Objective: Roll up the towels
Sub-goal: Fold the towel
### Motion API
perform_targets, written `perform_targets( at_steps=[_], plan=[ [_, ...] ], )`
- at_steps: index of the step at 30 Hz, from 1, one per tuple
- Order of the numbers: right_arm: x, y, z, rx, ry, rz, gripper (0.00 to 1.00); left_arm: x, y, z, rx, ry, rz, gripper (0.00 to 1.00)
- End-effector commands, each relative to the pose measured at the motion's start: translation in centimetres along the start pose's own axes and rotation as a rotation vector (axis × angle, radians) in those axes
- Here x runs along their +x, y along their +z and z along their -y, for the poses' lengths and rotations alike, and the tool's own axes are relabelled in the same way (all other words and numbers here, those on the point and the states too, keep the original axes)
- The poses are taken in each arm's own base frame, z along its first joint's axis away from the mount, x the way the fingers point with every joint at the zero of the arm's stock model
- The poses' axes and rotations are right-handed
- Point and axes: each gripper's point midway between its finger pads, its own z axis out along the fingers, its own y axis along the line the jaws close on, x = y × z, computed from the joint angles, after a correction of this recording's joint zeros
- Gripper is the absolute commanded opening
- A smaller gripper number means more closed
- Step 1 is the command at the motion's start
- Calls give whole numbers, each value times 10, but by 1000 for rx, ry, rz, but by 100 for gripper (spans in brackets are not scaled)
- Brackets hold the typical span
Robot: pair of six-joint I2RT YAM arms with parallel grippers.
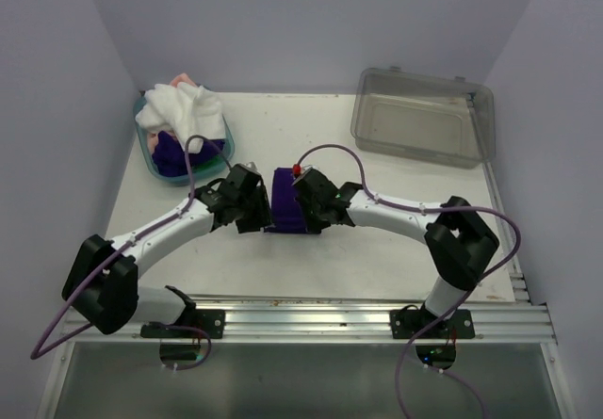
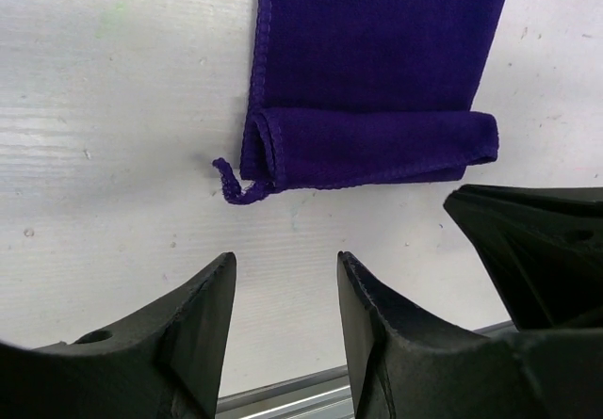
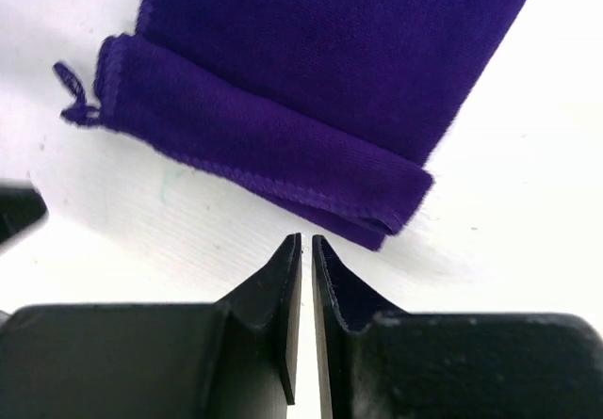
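Purple towel (image 2: 377, 146) is lying lengthwise away from both arms, its rolled end just ahead; left jaws standing apart, right jaws almost together, both empty.

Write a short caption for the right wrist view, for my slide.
Right gripper, jaws nearly shut and empty, faces the folded-over end of the purple towel on the white table.

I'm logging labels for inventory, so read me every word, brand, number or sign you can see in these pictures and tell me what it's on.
None: no readable text shows in any of the three views.
The purple towel, the teal basket and the clear grey bin bear no visible print, label or logo.
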Motion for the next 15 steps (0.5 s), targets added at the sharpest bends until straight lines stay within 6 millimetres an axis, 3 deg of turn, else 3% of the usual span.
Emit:
perform_targets(
  at_steps=[1,3,9,15],
  plan=[
    [-17,-29,-1,-52,-236,67,16,-16,-16,-5,7,-7,54,51],
    [-20,-33,-4,-92,-366,80,21,-22,-19,-10,7,-17,62,51],
    [-26,-24,3,-62,-538,85,27,-39,-32,-23,11,-48,97,51],
    [-41,-11,2,-18,-498,112,27,-44,-33,-34,3,-69,103,51]
  ],
)
